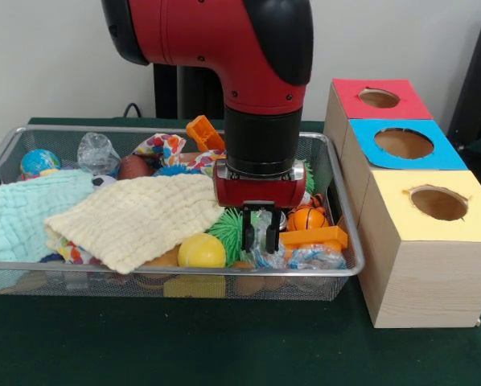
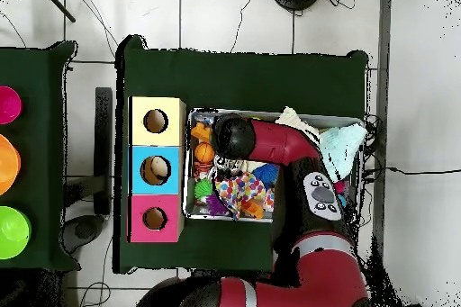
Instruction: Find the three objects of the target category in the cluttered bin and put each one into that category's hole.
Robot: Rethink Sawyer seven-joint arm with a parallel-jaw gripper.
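A wire mesh bin (image 1: 337, 173) holds mixed clutter. My gripper (image 1: 259, 235) hangs low in its right half, down among the items, with a crumpled clear plastic piece (image 1: 261, 240) right at its tips. Around it lie a green spiky ball (image 1: 227, 227), an orange striped ball (image 1: 308, 218), an orange block (image 1: 314, 236) and a yellow ball (image 1: 201, 251). To the right of the bin stand three wooden boxes with holes: red (image 1: 379, 98), blue (image 1: 404, 143), yellow (image 1: 438, 203). In the overhead view the arm (image 2: 270, 141) hides the gripper; the orange ball (image 2: 204, 152) shows beside it.
A cream cloth (image 1: 140, 217) and a mint cloth (image 1: 23, 213) cover the bin's left half. A globe ball (image 1: 39, 162), a brown ball (image 1: 133, 167), clear plastic (image 1: 97, 153) and a colourful cloth (image 1: 162, 147) lie at the back. The bin wall stands close to the boxes.
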